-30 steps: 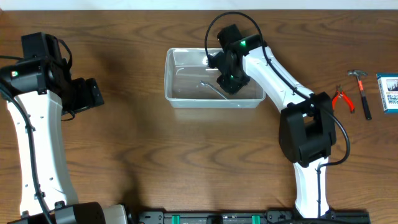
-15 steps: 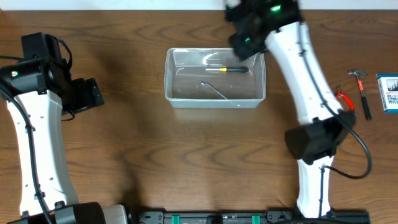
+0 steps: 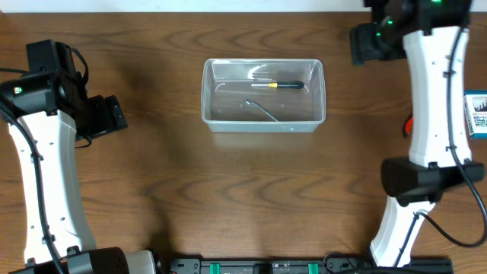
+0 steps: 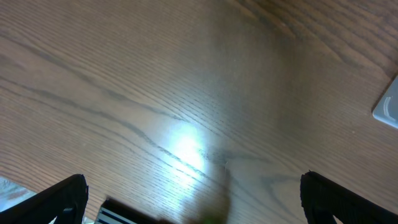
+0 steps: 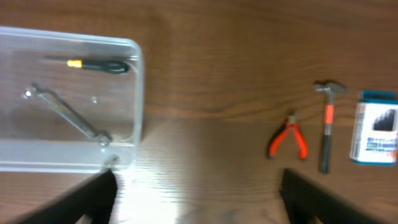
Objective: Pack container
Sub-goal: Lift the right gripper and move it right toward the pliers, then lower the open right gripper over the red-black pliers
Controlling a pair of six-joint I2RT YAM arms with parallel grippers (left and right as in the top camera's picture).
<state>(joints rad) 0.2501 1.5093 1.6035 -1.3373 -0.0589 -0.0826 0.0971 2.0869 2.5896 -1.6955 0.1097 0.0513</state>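
Currently: clear rectangular plastic container (image 3: pixel 262 62), on brown wooden worktop (image 3: pixel 228 190), holds black-handled screwdriver (image 3: pixel 285 85) and steel wrench (image 3: pixel 262 111). Orange pliers (image 5: pixel 290 126) and hammer (image 5: pixel 326 134) lie well right of it. My left fingers (image 4: pixel 62 198) and right fingers (image 5: pixel 93 199): apart, empty. Risk: hammer gripped off-centre tilts and strikes container rim.

overhead: high above, straight down, whole counter (image 3: pixel 228 198) and container (image 3: pixel 228 106).
left wrist: close to bare counter, container (image 4: pixel 390 107) corner at right edge.
right wrist: farther up, facing down on container (image 5: pixel 37 140), pliers (image 5: pixel 288 137), hammer (image 5: pixel 326 134).
shared: container in all three.
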